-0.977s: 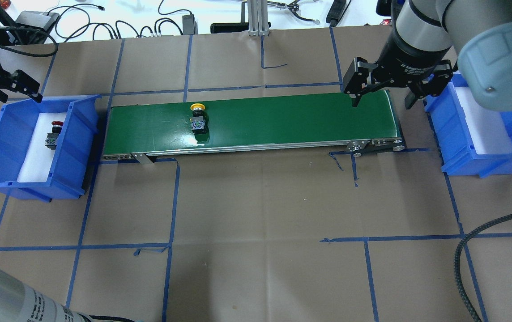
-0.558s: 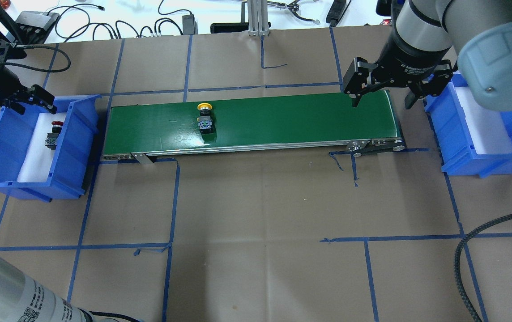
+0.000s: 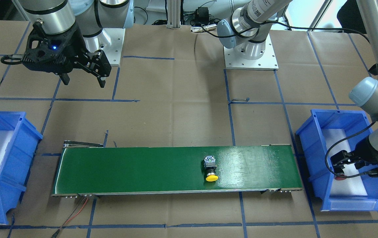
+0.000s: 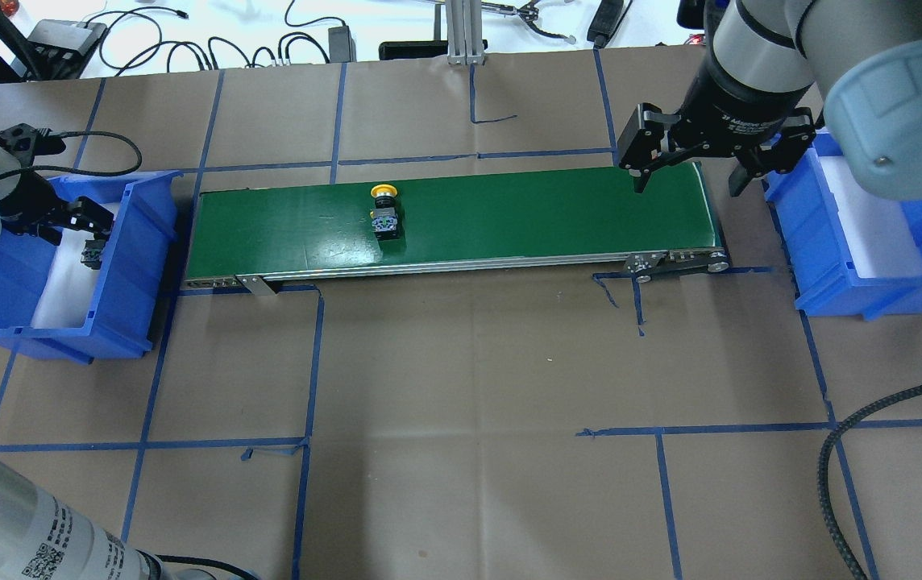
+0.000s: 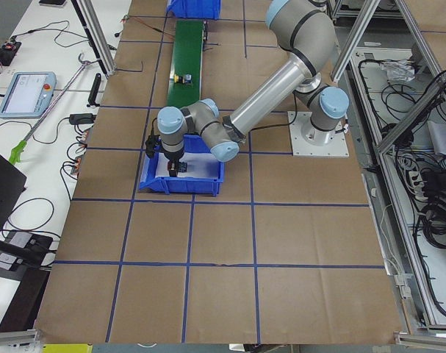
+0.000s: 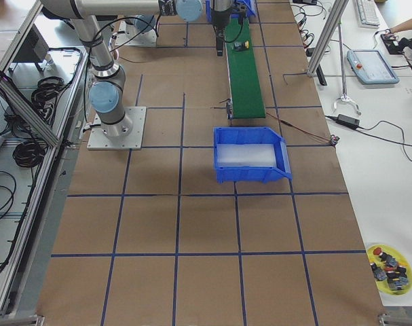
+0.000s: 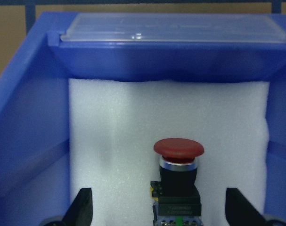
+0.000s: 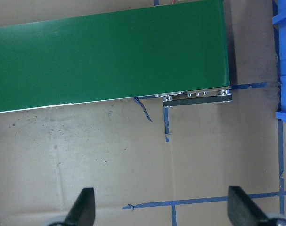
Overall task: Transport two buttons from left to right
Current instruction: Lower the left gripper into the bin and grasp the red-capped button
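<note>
We see left gripper (image 7: 160, 208) down inside left bin (image 7: 29, 117), jaws released and wide apart, one finger either side of red button (image 7: 178, 165), neither touching it. Red button lies on its side on white foam (image 7: 110, 141) in bin, cap toward bin's end wall. Yellow button (image 4: 384, 216) lies on its side on green belt (image 4: 550, 209), left of belt's middle, cap toward edge away from robot. Right gripper (image 4: 687, 187) hangs over bare table, on robot's side of belt's right end, jaws released, gripping nothing. Right bin (image 4: 824, 290) just beside it.
</note>
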Controlling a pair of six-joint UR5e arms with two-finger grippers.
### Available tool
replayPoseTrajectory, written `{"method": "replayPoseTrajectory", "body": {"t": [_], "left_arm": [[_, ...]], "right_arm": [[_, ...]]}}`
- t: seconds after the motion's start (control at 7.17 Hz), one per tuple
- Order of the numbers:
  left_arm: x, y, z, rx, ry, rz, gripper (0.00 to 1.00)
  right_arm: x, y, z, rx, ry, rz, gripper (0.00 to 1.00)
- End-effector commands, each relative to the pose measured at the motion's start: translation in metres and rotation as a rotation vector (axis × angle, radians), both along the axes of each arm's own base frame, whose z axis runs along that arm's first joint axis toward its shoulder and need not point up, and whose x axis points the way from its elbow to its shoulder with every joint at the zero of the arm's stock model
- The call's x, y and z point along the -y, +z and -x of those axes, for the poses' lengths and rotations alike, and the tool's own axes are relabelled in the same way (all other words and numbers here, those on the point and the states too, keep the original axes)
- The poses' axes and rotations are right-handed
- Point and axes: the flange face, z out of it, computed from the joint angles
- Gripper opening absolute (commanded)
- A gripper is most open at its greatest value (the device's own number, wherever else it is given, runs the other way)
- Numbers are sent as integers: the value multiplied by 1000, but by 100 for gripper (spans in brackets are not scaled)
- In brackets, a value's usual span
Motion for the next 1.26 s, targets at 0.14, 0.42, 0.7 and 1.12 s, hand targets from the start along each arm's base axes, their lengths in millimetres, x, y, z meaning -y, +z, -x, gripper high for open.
{"method": "replayPoseTrajectory", "body": {"t": [0.14, 0.42, 0.7, 1.12], "left_arm": [[1, -8, 3, -6, -5, 2, 91], [3, -8, 6, -5, -11, 3, 55], [7, -2, 5, -3, 0, 16, 24], [10, 70, 2, 27, -5, 54, 19]], "right_arm": [[0, -1, 0, 0, -2, -2, 100], [0, -1, 0, 0, -2, -3, 100], [0, -1, 0, 0, -1, -3, 100], [0, 0, 0, 0, 1, -2, 100]]}}
